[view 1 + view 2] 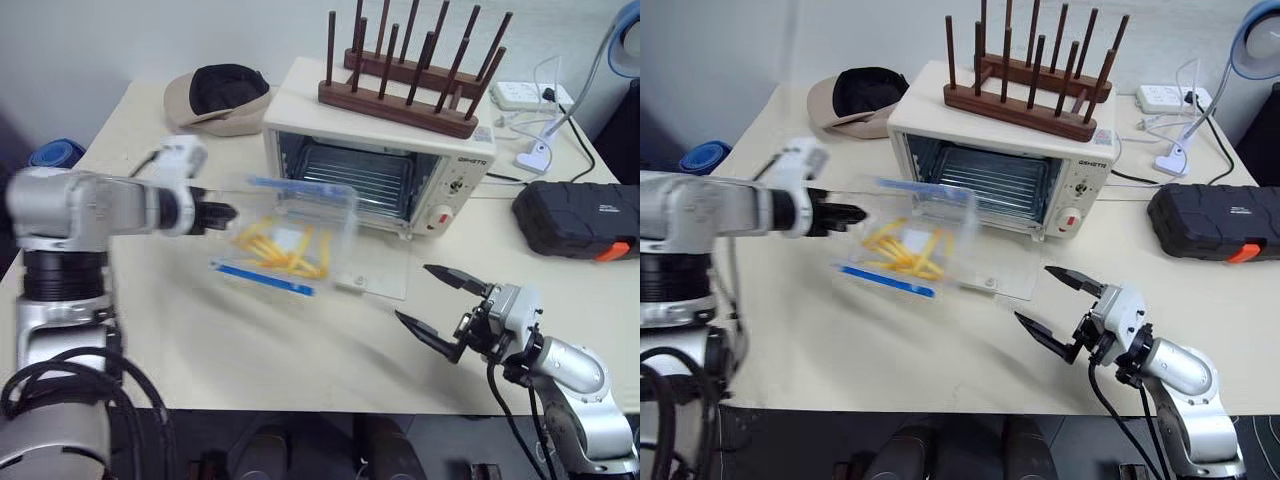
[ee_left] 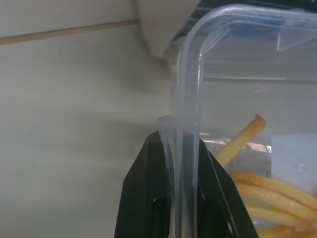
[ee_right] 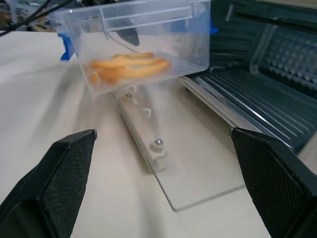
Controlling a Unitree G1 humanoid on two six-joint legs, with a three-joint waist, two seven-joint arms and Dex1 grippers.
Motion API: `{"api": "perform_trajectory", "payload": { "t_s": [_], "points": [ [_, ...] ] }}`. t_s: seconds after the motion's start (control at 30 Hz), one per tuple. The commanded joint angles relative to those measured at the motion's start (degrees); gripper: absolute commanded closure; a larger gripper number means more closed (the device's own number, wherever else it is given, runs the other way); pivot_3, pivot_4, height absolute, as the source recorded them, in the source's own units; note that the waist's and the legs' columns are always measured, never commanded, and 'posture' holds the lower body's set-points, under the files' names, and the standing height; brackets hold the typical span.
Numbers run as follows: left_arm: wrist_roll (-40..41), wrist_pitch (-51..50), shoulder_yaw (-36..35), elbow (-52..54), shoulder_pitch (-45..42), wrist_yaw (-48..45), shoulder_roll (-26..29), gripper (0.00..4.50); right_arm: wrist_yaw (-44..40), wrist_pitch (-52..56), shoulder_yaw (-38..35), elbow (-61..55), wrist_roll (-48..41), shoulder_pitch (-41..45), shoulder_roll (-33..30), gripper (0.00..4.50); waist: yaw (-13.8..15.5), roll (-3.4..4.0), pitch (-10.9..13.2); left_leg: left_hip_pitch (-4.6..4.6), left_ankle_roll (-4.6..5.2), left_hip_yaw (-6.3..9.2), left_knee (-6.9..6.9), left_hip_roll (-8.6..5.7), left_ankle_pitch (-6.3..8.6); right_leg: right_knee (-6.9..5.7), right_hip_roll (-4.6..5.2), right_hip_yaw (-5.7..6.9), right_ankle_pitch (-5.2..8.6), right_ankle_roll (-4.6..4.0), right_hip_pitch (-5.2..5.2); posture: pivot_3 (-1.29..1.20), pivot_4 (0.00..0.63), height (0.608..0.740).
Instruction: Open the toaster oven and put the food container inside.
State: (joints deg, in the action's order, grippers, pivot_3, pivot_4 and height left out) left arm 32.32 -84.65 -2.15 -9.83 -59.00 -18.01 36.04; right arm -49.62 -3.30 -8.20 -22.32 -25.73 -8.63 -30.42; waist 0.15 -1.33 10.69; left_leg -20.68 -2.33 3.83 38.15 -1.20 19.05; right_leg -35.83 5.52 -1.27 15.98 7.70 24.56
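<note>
Door's down, left gripper [image 1: 222, 212] jaws clamped on food container [image 1: 290, 240] rim, held above table just before toaster oven [image 1: 385, 165]; right gripper [image 1: 437, 305] jaws apart, idle; next: slide it onto rack.

We see a cream worktop [image 1: 250, 340] carrying the toaster oven [image 1: 380, 150] near its far edge (door folded down), a cap [image 1: 218, 98] at the far left corner, a black case [image 1: 580, 218] by the right edge.
</note>
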Motion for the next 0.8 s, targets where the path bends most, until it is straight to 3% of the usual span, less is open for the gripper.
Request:
{"api": "perform_trajectory", "payload": {
  "t_s": [0.03, 0.2, 0.33, 0.47, 0.53, 0.63, 0.7, 0.8],
  "points": [
    [-3.6, 4.8, 0.2, -4.2, -5.2, 1.4, -4.3, 4.48, 1.4, -1.8, -1.0, -3.2, 0.2, -1.3, 0.7, 0.00, -0.4, 0.00, 0.0, 0.03, -0.01, -0.03, -0.04, 0.02, 0.00, 0.00, -0.02, -0.01, 0.00, 0.00, 0.01, 0.00, 0.150, 0.740],
    [-6.9, 8.2, 1.8, -8.6, -7.9, 1.4, -9.4, 4.48, 3.9, -1.5, -0.8, -5.4, 0.7, -2.7, 1.5, 0.00, -0.5, 0.01, 0.0, 0.10, -0.03, -0.09, -0.09, 0.04, -0.01, 0.01, -0.04, -0.06, 0.01, -0.01, 0.02, 0.00, 0.150, 0.740],
    [-8.3, 9.1, 0.8, -10.4, -8.7, 1.5, -10.8, 3.20, 5.8, -0.6, -1.5, -7.4, 0.4, -4.0, 1.8, 0.00, -0.3, 0.01, 0.0, 0.12, -0.03, -0.09, -0.09, 0.04, -0.01, 0.03, -0.04, -0.08, 0.01, -0.01, 0.02, 0.00, 0.150, 0.740],
    [-5.5, 9.4, -7.3, -10.2, -8.8, 1.0, -11.6, 2.00, 8.6, 2.9, -3.8, -9.6, -2.6, -4.0, 1.3, 0.00, -0.2, 0.00, 0.0, 0.11, -0.02, -0.09, -0.07, 0.02, -0.01, 0.11, -0.02, -0.09, 0.01, -0.01, 0.00, 0.00, 0.150, 0.740],
    [-3.5, 11.8, -9.8, -8.4, -7.4, -2.6, -10.4, 2.00, 9.0, 5.9, -4.4, -11.5, -4.9, -3.9, 0.2, 0.00, -0.4, 0.01, 0.0, 0.12, -0.02, -0.09, -0.08, 0.02, -0.01, 0.10, -0.02, -0.10, 0.01, -0.01, 0.02, 0.00, 0.150, 0.740],
    [1.2, 16.0, -7.0, -0.7, -0.9, -20.0, -1.3, 1.98, 7.4, 13.0, -2.9, -15.9, -8.3, -5.4, -4.1, 0.38, -1.2, 0.11, 0.0, 0.20, -0.04, -0.09, -0.18, 0.10, -0.01, -0.02, -0.03, -0.26, 0.01, -0.02, 0.09, 0.00, 0.150, 0.740],
    [-3.2, 29.8, -3.2, 0.9, 5.6, -30.9, 6.3, 2.37, 8.2, 15.9, 0.8, -17.2, -5.3, -4.8, -6.0, 0.94, -1.8, 0.11, 0.0, 0.34, -0.06, -0.06, -0.32, 0.15, -0.01, -0.05, -0.12, -0.36, 0.04, -0.06, 0.07, 0.00, 0.150, 0.740],
    [-8.4, 48.8, 0.4, 0.3, 13.3, -43.3, 12.5, 3.20, 10.1, 20.5, 6.1, -17.2, -3.0, -1.8, -6.3, 2.01, -1.7, 0.11, 0.0, 0.47, -0.07, -0.13, -0.34, 0.16, 0.00, 0.15, -0.12, -0.49, 0.05, -0.10, 0.06, 0.00, 0.150, 0.740]
  ]
}}
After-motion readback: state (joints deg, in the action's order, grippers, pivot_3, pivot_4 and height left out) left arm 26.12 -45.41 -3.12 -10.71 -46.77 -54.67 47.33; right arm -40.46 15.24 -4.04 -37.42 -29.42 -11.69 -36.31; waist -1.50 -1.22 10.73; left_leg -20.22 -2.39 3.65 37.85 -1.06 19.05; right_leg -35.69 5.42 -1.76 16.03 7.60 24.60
